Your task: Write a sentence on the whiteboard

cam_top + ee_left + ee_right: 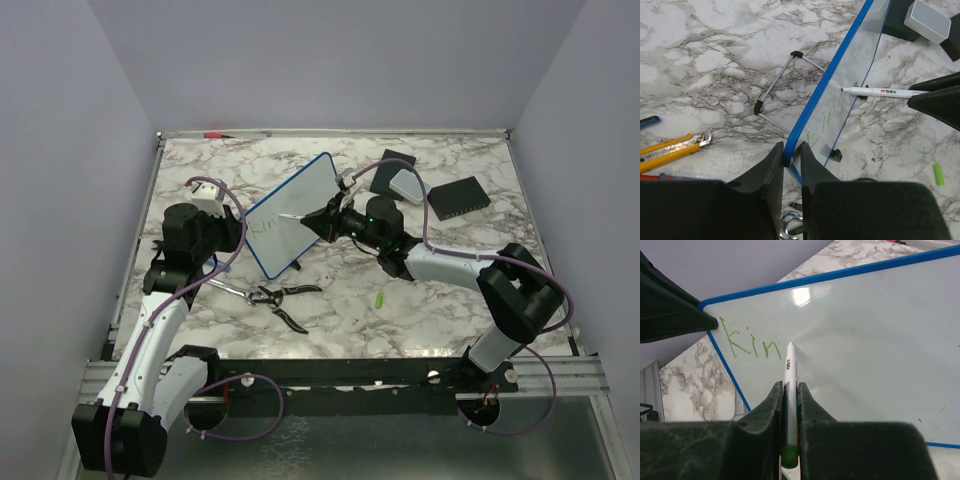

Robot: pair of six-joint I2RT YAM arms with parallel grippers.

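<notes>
The whiteboard [300, 205] stands tilted on its wire stand at the table's middle left, blue frame around a white face [870, 335]. Green letters of the sentence [750, 344], reading "Kin", sit near its left edge [265, 226]. My left gripper [791, 152] is shut on the board's blue frame at the upper left corner. My right gripper [790, 390] is shut on a white marker [789, 367] with a green end. The marker's tip touches the board just right of the "n". In the left wrist view the marker [880, 92] points at the board [860, 60] from the right.
Black-handled pliers [275, 297] lie in front of the board. A green cap [380, 299] lies right of them. Two black pads [458, 197] and a white box [407, 185] sit at the back right. A yellow utility knife [670, 150] lies left of the board.
</notes>
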